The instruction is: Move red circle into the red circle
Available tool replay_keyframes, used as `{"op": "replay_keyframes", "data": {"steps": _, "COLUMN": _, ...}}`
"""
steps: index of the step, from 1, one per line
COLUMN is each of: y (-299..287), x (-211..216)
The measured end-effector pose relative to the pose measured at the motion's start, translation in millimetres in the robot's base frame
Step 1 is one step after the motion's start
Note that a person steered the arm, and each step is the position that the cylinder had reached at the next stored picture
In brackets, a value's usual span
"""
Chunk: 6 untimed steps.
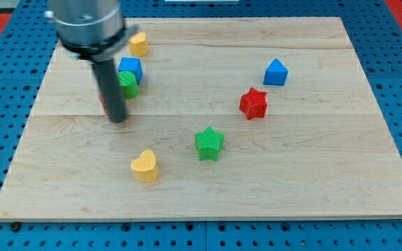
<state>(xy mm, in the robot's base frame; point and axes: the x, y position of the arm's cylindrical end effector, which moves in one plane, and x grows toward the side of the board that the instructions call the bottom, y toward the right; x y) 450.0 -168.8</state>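
Observation:
My tip (118,119) rests on the wooden board (313,181) at the view's left. A thin sliver of red (102,102) shows at the rod's left edge just above the tip; its shape is hidden by the rod. A green round block (129,86) sits just right of the rod, touching a blue cube (130,68) above it. A red star (253,103) lies well to the right of the tip.
A yellow block (139,44) sits near the board's top edge. A blue house-shaped block (276,72) is at the upper right. A green star (209,143) lies at the middle. A yellow heart (144,166) is below the tip.

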Motion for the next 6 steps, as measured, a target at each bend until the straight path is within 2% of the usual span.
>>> {"op": "replay_keyframes", "data": {"steps": 1, "y": -39, "x": -15}}
{"op": "replay_keyframes", "data": {"steps": 2, "y": 32, "x": -45}}
{"op": "replay_keyframes", "data": {"steps": 3, "y": 72, "x": -53}}
{"op": "replay_keyframes", "data": {"steps": 4, "y": 7, "x": -76}}
{"op": "replay_keyframes", "data": {"steps": 5, "y": 25, "x": -114}}
{"op": "replay_keyframes", "data": {"steps": 6, "y": 69, "x": -120}}
